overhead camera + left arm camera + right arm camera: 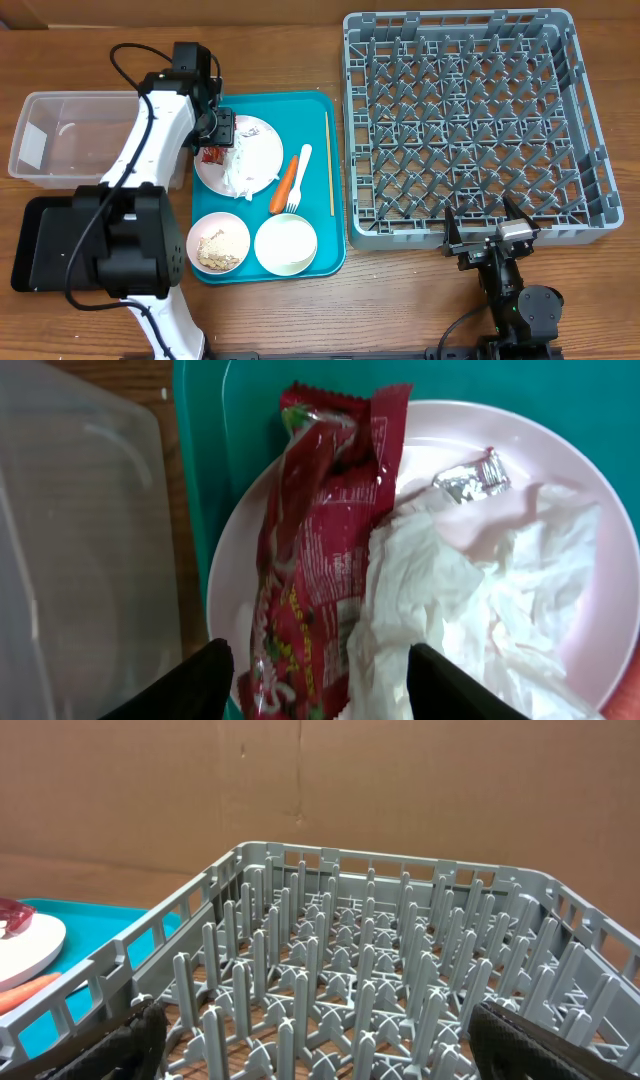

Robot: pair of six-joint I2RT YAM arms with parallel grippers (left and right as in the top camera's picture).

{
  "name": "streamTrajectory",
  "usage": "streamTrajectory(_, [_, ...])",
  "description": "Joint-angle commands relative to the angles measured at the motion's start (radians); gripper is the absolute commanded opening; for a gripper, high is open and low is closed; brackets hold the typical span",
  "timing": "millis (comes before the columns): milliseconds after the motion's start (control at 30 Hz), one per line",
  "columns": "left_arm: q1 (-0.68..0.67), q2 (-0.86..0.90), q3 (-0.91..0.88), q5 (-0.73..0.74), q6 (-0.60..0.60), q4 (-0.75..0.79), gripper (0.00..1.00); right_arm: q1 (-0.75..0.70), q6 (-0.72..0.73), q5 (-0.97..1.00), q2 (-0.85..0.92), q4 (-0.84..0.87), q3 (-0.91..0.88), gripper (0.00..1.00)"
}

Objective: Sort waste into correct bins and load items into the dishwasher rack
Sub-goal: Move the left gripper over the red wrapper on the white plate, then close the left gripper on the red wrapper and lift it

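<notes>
Evidently the waste-sorting step is under way. Just right of the clear tub and the black tray, the left gripper is hovering low over the white plate on the teal tray. Its fingers are standing partly spread, one on each side of the near end of the red snack wrapper, and the crumpled tissue is lying against the wrapper's right edge. Whether the pads are touching the foil I cannot tell, but nothing is looking pinched. To my eye the next move is calling for a squeeze on the wrapper alone, leaving the tissue behind, then a lift toward a bin. Further right, the right gripper is hanging at the near edge of the dishwasher rack, jaws spread wide and gripping nothing.
</notes>
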Motion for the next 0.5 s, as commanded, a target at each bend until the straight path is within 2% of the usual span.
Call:
streamTrajectory(0, [-0.004, 0.033, 0.017, -0.012, 0.023, 0.023, 0.58, -0.005, 0.0, -0.006, -0.012, 0.004, -0.011, 1.0])
streamTrajectory(267, [-0.001, 0.087, 0.017, -0.016, 0.023, 0.068, 0.57, -0.005, 0.0, -0.006, -0.012, 0.004, -0.011, 1.0])
streamTrajectory(467, [-0.001, 0.103, 0.017, -0.021, 0.023, 0.091, 0.44, -0.005, 0.0, -0.005, -0.012, 0.004, -0.011, 1.0])
